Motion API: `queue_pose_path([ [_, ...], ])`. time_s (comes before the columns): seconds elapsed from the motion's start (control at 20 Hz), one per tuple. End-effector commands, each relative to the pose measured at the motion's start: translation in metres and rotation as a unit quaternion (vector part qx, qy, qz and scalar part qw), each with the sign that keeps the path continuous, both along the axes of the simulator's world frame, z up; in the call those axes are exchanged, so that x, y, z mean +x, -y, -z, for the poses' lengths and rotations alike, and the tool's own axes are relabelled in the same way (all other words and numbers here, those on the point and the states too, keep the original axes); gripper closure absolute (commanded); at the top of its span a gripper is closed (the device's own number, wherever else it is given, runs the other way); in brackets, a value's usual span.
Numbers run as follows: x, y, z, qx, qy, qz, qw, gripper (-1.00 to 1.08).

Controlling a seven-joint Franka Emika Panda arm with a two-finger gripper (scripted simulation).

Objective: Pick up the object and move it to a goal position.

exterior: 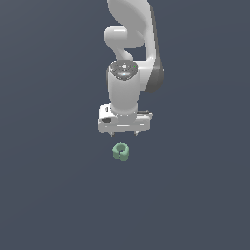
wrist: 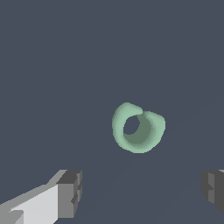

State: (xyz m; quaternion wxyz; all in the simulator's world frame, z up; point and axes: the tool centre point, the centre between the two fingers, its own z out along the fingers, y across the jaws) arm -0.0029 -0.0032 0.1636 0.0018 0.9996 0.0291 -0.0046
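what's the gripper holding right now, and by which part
Nothing. The gripper is open, its fingers spread wide, and the green ring lies apart from them, ungrasped.

White arm [exterior: 131, 58] reaching down, gripper [exterior: 125, 133] with fingers apart, small pale green object [exterior: 120, 151] just below it, not touching

We see the arm [exterior: 132, 58] frontally from afar, while our wrist view looks closely down; both share the green ring [exterior: 120, 151].
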Motion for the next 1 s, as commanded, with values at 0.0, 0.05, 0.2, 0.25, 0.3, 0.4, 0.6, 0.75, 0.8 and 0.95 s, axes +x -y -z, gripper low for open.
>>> queue_pose_path([
  [0.0, 0.000, 0.000, 0.002, 0.000, 0.000, -0.014, 0.9999, -0.92],
  [0.05, 0.001, 0.001, 0.002, 0.000, 0.000, -0.021, 0.9998, -0.92],
  [0.2, 0.002, 0.001, 0.005, -0.001, -0.001, -0.045, 0.9990, -0.92],
  [0.25, 0.002, 0.002, 0.006, -0.001, -0.001, -0.054, 0.9985, -0.92],
  [0.3, 0.002, 0.002, 0.007, -0.001, -0.001, -0.065, 0.9979, -0.92],
  [0.4, 0.003, 0.003, 0.009, -0.001, -0.001, -0.087, 0.9962, -0.92],
  [0.6, 0.005, 0.004, 0.015, -0.002, -0.001, -0.139, 0.9903, -0.92],
  [0.75, 0.007, 0.005, 0.019, -0.002, -0.002, -0.180, 0.9837, -0.92],
  [0.8, 0.007, 0.006, 0.020, -0.002, -0.002, -0.193, 0.9812, -0.92],
  [0.95, 0.009, 0.007, 0.024, -0.002, -0.002, -0.233, 0.9724, -0.92],
])
